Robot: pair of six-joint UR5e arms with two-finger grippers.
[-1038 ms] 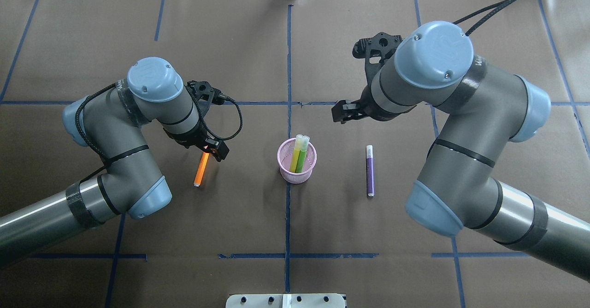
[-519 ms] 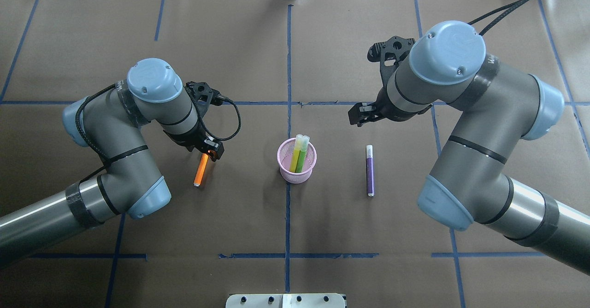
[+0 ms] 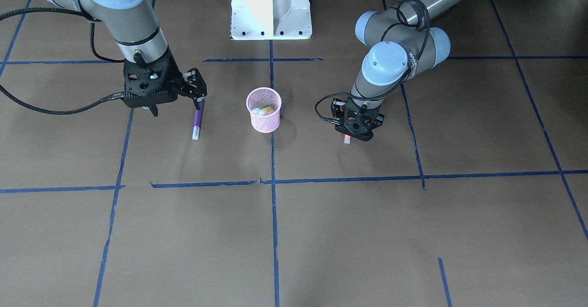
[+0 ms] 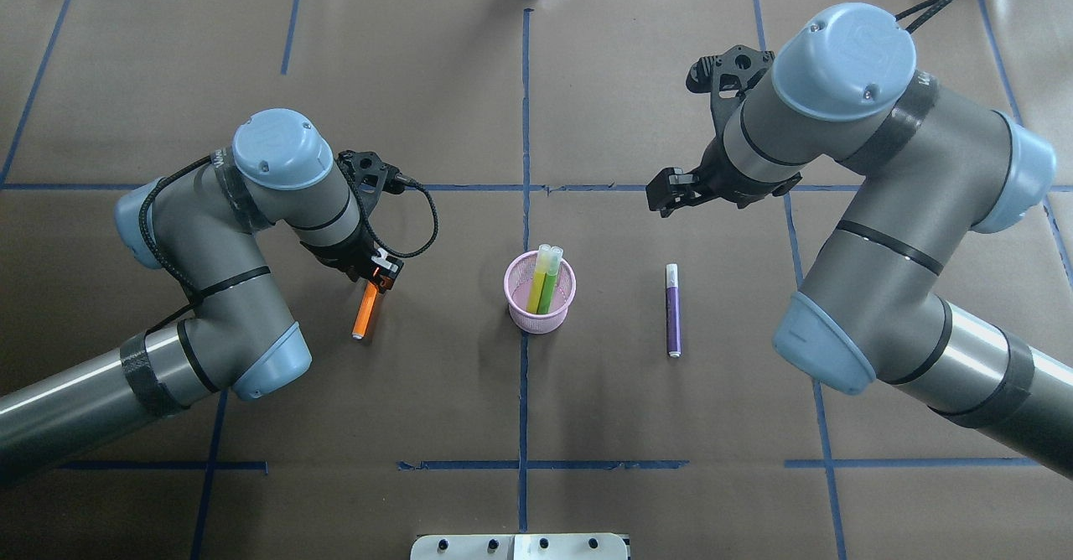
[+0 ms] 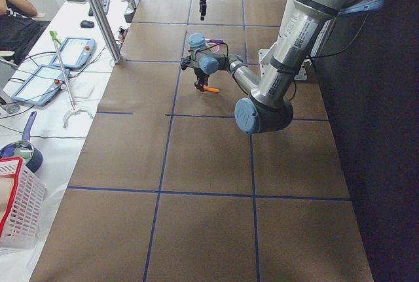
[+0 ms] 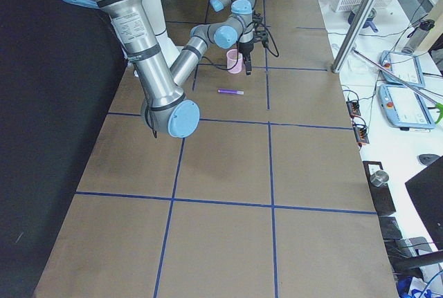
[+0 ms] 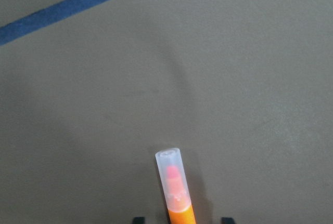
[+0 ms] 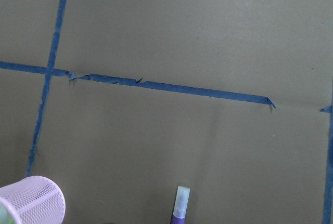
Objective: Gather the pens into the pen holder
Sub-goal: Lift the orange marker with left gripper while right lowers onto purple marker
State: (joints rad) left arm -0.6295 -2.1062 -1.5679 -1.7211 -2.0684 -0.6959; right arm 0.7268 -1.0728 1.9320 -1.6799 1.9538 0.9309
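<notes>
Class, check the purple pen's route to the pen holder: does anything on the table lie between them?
Nothing visible does. Only bare table lies between the purple pen and the pen holder. The right gripper hangs beyond the pen's cap end, off that line. The holder already has two pens in it.

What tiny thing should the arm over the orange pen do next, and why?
Probably close the left end effector on the orange marker-like pen with its pale translucent cap. Its black fingertips sit either side of the pen with gaps, and the pen lies flat on the brown table, ungripped.
</notes>
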